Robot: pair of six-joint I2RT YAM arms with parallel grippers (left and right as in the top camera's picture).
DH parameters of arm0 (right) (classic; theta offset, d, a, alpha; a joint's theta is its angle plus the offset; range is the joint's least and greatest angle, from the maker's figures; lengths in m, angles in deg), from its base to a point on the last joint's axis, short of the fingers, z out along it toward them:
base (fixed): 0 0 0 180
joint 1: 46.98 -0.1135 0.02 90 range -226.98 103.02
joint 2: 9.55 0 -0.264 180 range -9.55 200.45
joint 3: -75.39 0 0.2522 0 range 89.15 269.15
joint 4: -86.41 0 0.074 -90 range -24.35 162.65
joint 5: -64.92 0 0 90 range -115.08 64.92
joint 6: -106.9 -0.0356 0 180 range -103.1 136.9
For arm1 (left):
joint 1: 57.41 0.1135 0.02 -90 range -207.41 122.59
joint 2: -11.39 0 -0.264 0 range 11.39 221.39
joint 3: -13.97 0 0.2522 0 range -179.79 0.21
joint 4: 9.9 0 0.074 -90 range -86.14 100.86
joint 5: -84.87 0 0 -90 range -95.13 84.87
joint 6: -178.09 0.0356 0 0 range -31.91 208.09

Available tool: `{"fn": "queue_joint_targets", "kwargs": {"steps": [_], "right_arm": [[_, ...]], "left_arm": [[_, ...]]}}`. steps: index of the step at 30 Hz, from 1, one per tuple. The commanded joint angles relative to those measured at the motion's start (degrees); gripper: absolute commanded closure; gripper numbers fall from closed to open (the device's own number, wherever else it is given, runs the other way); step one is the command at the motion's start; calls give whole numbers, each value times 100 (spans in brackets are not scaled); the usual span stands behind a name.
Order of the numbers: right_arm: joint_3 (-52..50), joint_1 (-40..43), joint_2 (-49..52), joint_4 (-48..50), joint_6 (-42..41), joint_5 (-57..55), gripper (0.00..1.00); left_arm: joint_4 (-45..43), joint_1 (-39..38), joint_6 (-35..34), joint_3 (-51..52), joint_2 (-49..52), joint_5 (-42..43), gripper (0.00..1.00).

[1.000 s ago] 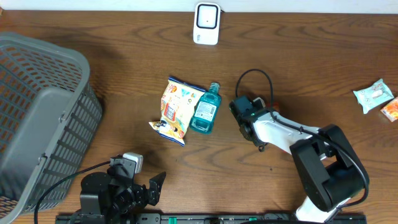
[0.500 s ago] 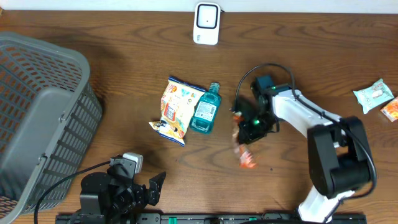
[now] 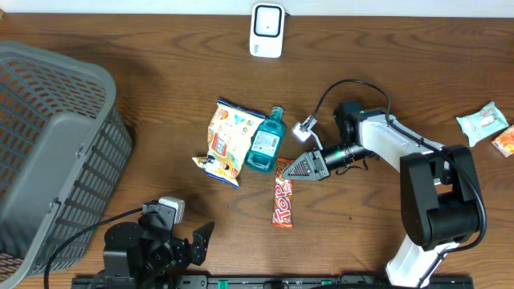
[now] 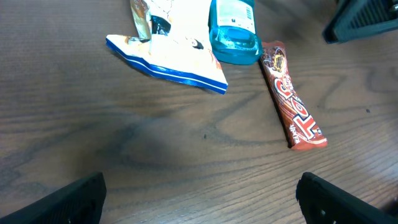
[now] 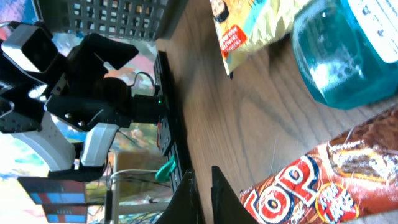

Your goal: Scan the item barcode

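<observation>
Wooden table (image 3: 418, 56) seen from above, w/ two robot arms based at its near edge.

The candy bar (image 3: 283, 193) has a red-brown wrapper w/ big "Top" lettering. It lies flat near the table's middle, long axis running far-to-near, label side up. No barcode shows. Its far end sits just beside the base of a blue mouthwash bottle (image 3: 265, 140), which lies on its side w/ its cap toward the far edge. A yellow & white snack bag (image 3: 228, 141) lies touching the bottle on the basket side.

The R gripper (image 3: 294, 167) reaches in from the right, well above the wood, w/ its tips over the bar's far end. They don't touch it. On the R wrist cam its fingers (image 5: 222, 199) are parted by a narrow gap w/ bare wood btwn them, so it holds nothing. The bar lies on the table below them.

The L gripper (image 4: 199, 186) sits near the near edge, left of centre. Its fingers are spread wide w/ nothing btwn them, well apart from the bar.

The scanner (image 3: 267, 30), a small white box w/ a dark window, stands at the far edge, approx centre, well apart from the bar. A grey plastic basket (image 3: 48, 96) sits along the left edge. A pale wipes pack (image 3: 482, 123) & a small orange packet (image 3: 504, 142) lie at the right edge.
</observation>
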Motion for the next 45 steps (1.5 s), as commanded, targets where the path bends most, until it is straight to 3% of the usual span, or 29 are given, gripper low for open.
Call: {"fn": "queue_joint_targets", "kwargs": {"steps": [1,4,5,12,16,19,25,33,36,39,41,45], "right_arm": [[-4,-140,-17,-68,-133,-76,49],[24,-289,-17,-61,-457,-81,19],[44,-374,-17,-37,-592,-98,1],[59,-774,-17,424,-828,173,1],[339,-1113,-105,581,-2747,-1985,12],[619,-1495,-328,463,-4350,-4319,12],[839,-2166,-404,363,-5641,-6170,1],[826,-2608,540,586,-6074,-6500,32],[826,-2610,946,415,-6085,-6290,62],[826,-2610,1309,-11,-5893,-5761,78],[824,-2610,1484,-271,-5659,-5331,98],[820,-2524,1609,-214,-5036,-4548,99]], "left_arm": [[15,9,57,-52,-24,-28,2],[13,9,57,-52,-24,-28,2],[15,9,57,-52,-24,-28,2],[15,9,57,-52,-24,-28,2],[15,9,57,-52,-24,-28,2],[15,9,57,-52,-24,-28,2],[15,9,57,-52,-24,-28,2],[15,9,57,-52,-24,-28,2],[13,9,57,-52,-24,-28,2],[13,9,57,-52,-24,-28,2],[15,9,57,-52,-24,-28,2],[15,9,57,-52,-24,-28,2]]}}
